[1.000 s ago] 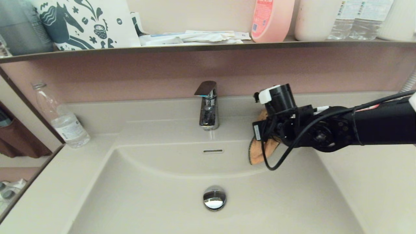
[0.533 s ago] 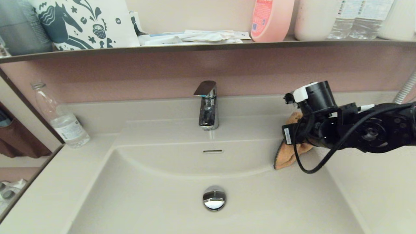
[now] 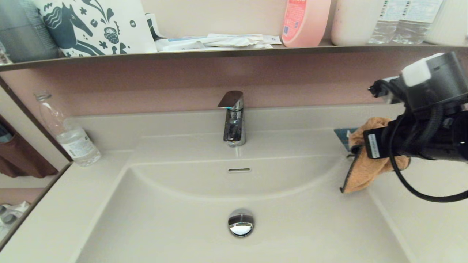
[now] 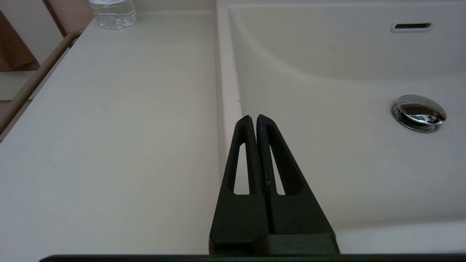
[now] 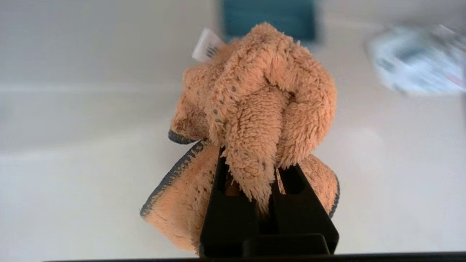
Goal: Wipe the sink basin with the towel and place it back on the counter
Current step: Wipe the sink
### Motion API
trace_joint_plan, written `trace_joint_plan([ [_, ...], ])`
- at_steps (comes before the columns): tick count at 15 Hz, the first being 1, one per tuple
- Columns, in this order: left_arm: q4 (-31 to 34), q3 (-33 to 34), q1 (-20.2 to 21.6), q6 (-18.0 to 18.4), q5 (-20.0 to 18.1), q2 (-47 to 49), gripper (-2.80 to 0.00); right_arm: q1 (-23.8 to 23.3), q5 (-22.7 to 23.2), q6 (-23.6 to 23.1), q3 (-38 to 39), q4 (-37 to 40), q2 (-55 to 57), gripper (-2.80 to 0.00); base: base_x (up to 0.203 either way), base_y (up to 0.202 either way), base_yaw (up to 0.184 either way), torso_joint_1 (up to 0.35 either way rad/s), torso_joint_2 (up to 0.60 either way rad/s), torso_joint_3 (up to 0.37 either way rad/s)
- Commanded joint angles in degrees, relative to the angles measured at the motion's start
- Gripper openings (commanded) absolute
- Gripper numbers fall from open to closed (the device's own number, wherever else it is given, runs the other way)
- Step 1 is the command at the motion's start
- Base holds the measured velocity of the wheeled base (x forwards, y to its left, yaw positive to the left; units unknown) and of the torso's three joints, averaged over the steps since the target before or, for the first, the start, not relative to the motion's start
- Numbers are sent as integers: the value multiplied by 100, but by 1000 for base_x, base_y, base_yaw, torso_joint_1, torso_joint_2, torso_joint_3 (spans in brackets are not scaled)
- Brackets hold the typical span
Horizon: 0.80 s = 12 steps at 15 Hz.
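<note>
1. The counter (image 3: pixel 65 215) is a smooth beige surface around the sink, and it continues on the right side under the right arm.
2. The sink basin (image 3: pixel 190 226) is set in the middle of the counter. It has a slot overflow (image 3: pixel 239 170) in the curved back wall and a chrome drain plug (image 3: pixel 241 222) on the floor.
3. The faucet (image 3: pixel 233 118) stands behind the basin, and a clear water bottle (image 3: pixel 69 131) stands at the back left of the counter.
4. The right gripper (image 5: pixel 268 171) is above the right rim of the basin. Its fingers are clenched on the towel.
5. The towel (image 3: pixel 365 166) is a bunched tan cloth with a dark edge. It hangs from the right gripper, lifted, over the border between basin and counter. A small white label (image 5: pixel 204 45) sticks out from it.
6. The left gripper (image 4: pixel 253 122) is above the left rim of the basin, with its fingers pressed together and nothing between them.
</note>
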Motion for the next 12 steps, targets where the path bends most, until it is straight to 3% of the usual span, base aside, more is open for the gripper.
trace_joint_plan([
  [1,2,0,0,-6,-2,7,-280,-120,-16,15,6,375,-556,-280,0,0,0,0,0,0],
  [5,2,0,3,-5,-2,7,-280,-334,26,100,181,2463,-1014,-280,0,0,0,0,0,0],
  [9,2,0,0,-5,-1,7,-280,-368,62,311,251,4052,-1173,-280,0,0,0,0,0,0],
  [12,2,0,5,1,2,7,-280,-581,12,22,-36,4954,-1134,-280,0,0,0,0,0,0],
])
